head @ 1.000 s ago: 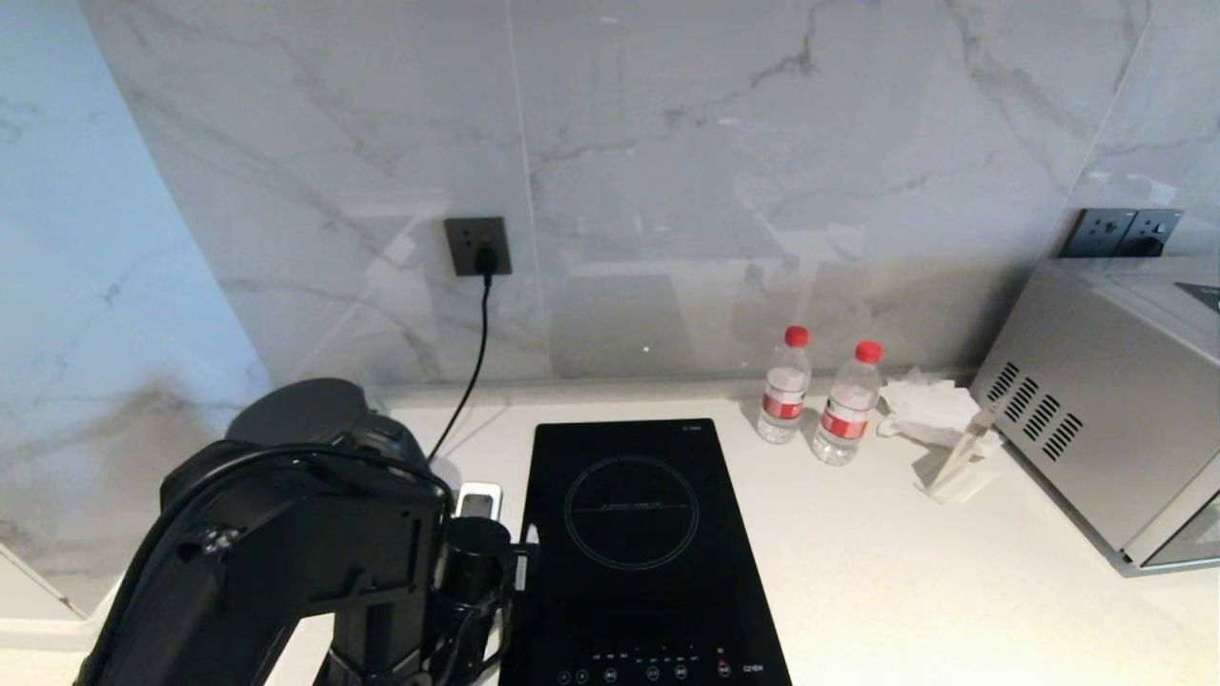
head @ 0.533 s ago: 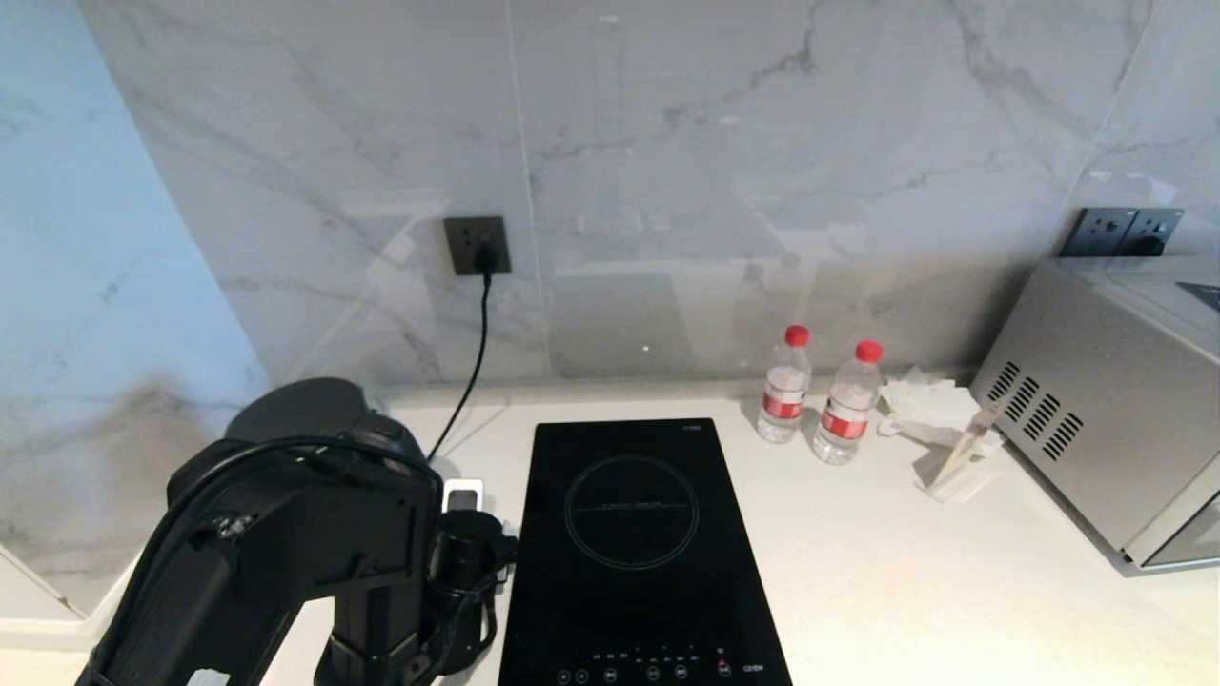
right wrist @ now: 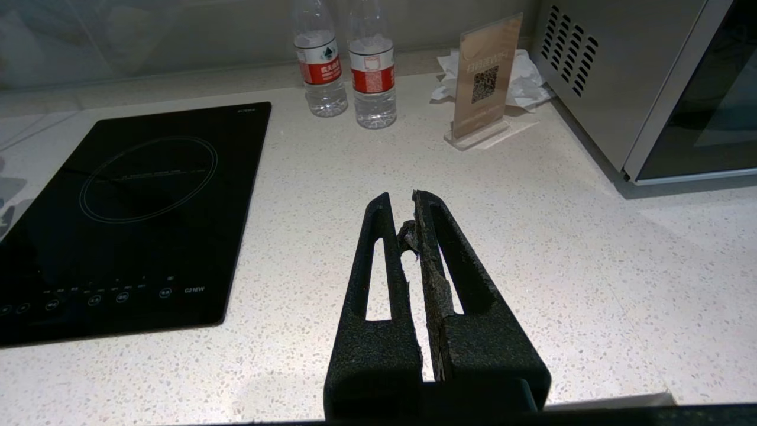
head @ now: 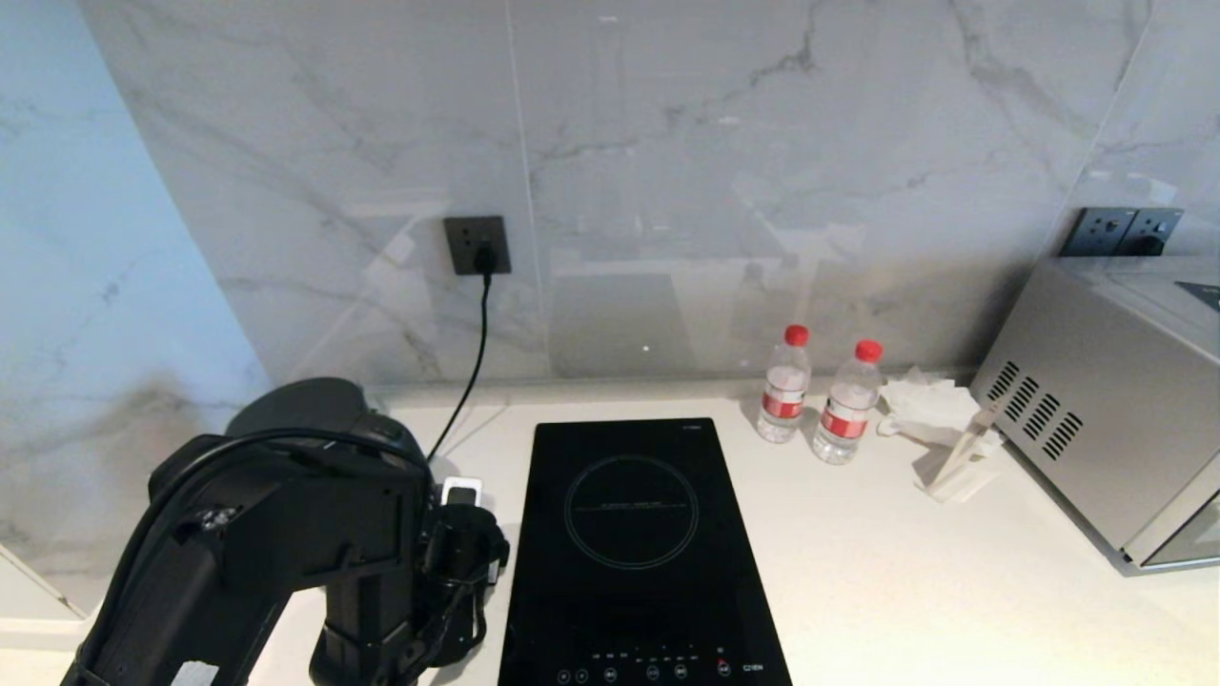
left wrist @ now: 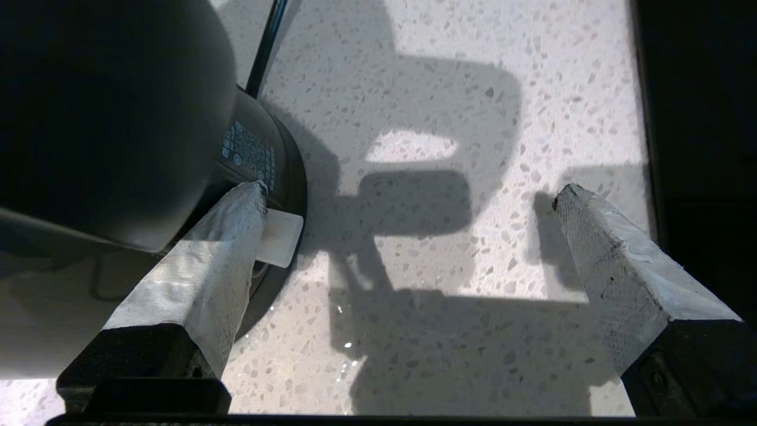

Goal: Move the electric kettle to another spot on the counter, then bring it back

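Two padded fingers of my left gripper (left wrist: 408,195) stand spread as wide as they go above the counter (left wrist: 414,355), holding nothing, with only speckled white stone and shadow between them. One white-wrapped fingertip (left wrist: 245,204) sits right against the electric kettle (left wrist: 106,106) and its round black power base (left wrist: 278,177), though I cannot tell whether it actually touches; the other hangs close to the edge of the induction hob (left wrist: 704,118). A block of small pale blue print shows on the dark base, too fine to read, and a white tag (left wrist: 282,236) pokes out beside my fingertip.

From the head view, the kettle (head: 305,410) stands at the left rear of the counter (head: 905,572), mostly hidden behind my left arm (head: 267,534), its cord (head: 472,353) running up to a dark wall socket (head: 477,245).

My right gripper (right wrist: 408,228) hangs over open counter to the right of the hob (right wrist: 130,207), its black fingers pressed together on nothing. The hob's front corner reads "C21EW". Behind it stand two water bottles (right wrist: 346,65) with red-and-white labels, a crumpled tissue (right wrist: 520,80), and an acrylic sign holder (right wrist: 485,77) showing a QR code under a line of writing I cannot read. A stainless steel microwave oven (right wrist: 650,77) fills the right end.
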